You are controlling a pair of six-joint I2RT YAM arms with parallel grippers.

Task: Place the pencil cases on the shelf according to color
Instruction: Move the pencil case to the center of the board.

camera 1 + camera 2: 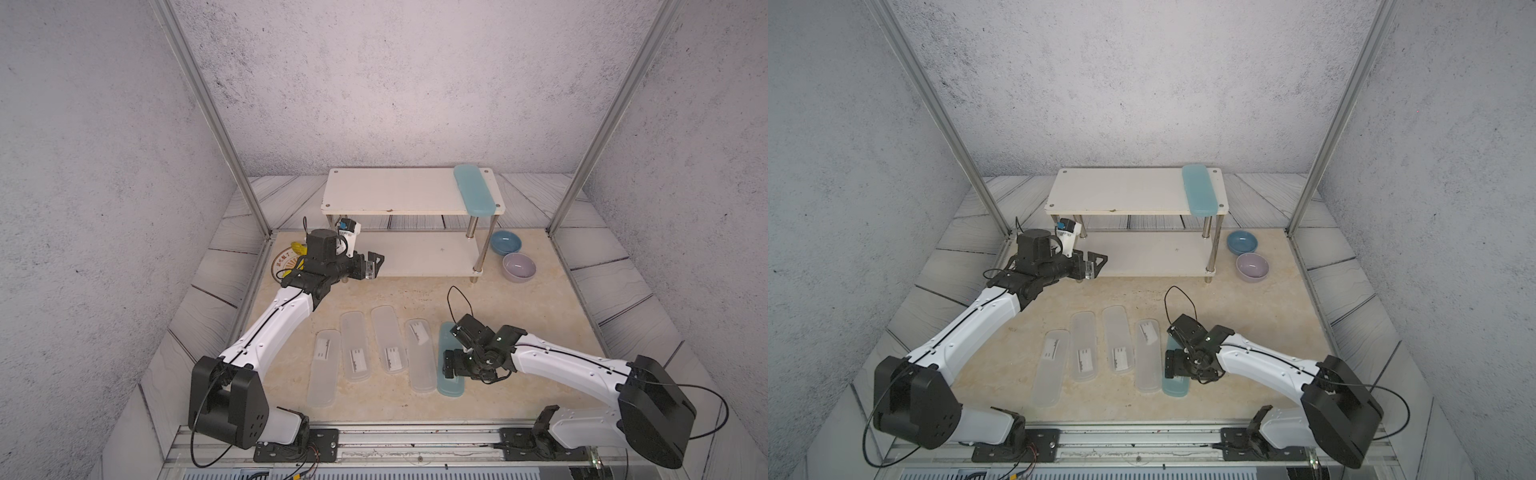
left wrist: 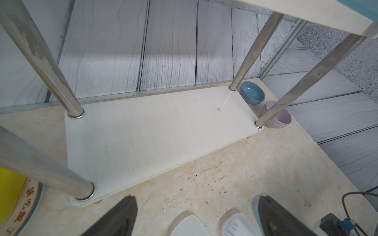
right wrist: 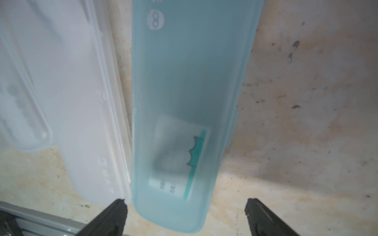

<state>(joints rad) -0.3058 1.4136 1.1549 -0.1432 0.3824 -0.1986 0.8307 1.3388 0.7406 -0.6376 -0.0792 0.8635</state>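
**Q:** Which step is shown?

**A:** Wrist view, lower centre: right claw (image 3: 185, 201), prongs apart, brackets the teal case (image 3: 184, 81) lying on the bench (image 3: 306, 102). Likely next: close, lift, carry to the shelf (image 1: 395, 191), beside the second teal case (image 1: 476, 189), right of centre.

Setting: robot test cell in a lab.

Evidence:
- Speckled grey wall panels (image 1: 395, 83) close off three sides, framed by bare aluminium posts (image 1: 216, 124).
- Wood-grain printed sheets (image 2: 163, 51) skirt a marble-look worktop (image 1: 540, 299).
- Two white-and-black units, the left arm (image 1: 270, 328) and the right arm (image 1: 573, 361), are mounted on a metal rail (image 1: 415, 440) along the front edge.
- Staged props: a small shelf (image 1: 395, 191), a blue bowl (image 1: 505, 242), a lilac bowl (image 1: 518, 267), and pencil cases (image 1: 355, 345) laid in a row.
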